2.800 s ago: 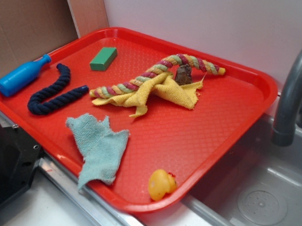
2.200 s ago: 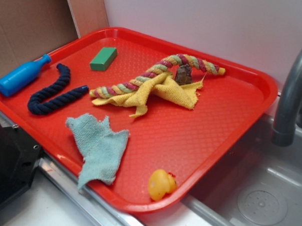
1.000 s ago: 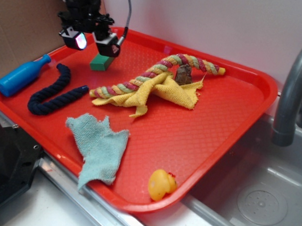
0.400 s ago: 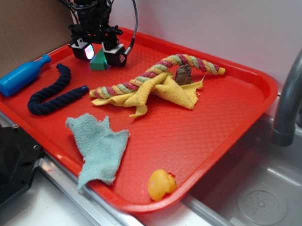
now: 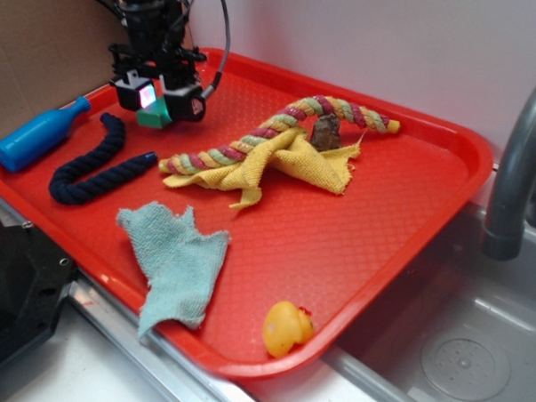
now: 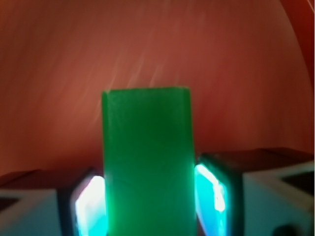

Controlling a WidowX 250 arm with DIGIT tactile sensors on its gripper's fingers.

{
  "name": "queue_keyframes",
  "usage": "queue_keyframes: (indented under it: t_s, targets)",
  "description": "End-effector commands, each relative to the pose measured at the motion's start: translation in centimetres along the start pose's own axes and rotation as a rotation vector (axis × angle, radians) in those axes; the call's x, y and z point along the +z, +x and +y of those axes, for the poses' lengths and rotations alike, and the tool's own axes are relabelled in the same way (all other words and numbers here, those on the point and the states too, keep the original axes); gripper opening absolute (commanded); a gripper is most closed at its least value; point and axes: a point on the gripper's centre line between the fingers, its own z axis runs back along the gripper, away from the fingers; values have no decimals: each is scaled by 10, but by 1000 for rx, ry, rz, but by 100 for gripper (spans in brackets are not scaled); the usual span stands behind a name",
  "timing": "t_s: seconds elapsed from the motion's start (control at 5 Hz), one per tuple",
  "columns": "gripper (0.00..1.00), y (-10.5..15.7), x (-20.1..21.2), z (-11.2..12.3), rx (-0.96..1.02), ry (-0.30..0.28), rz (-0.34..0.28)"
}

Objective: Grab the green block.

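The green block (image 5: 153, 118) is held between the fingers of my gripper (image 5: 156, 105) over the far left part of the red tray (image 5: 410, 216). In the wrist view the green block (image 6: 146, 157) fills the gap of the gripper (image 6: 147, 201). Both glowing pads (image 6: 91, 206) press against its long sides, so the gripper is shut on it. The block's lower end is cut off by the frame edge. Whether it still touches the tray I cannot tell.
A blue bottle (image 5: 35, 136) and a dark blue rope (image 5: 96, 167) lie just left of the gripper. A multicoloured rope (image 5: 280, 126) on a yellow cloth (image 5: 288, 157) lies to the right. Nearer are a teal cloth (image 5: 176, 264) and a yellow duck (image 5: 286, 328). A faucet (image 5: 519, 159) stands over the sink.
The arm came down onto the block and its fingers closed on it. Since 0.4 s ago gripper and block have shifted together to the left.
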Motion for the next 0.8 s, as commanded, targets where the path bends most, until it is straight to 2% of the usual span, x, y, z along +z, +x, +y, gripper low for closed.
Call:
queue_keyframes:
  t_s: [0.0, 0.2, 0.4, 0.6]
  targets:
    - [0, -55, 104, -56, -205, 70, -79]
    - [0, -67, 152, -76, -239, 114, -72]
    - [0, -70, 182, -72, -226, 100, -117]
    - [0, -64, 175, -60, -240, 90, -126]
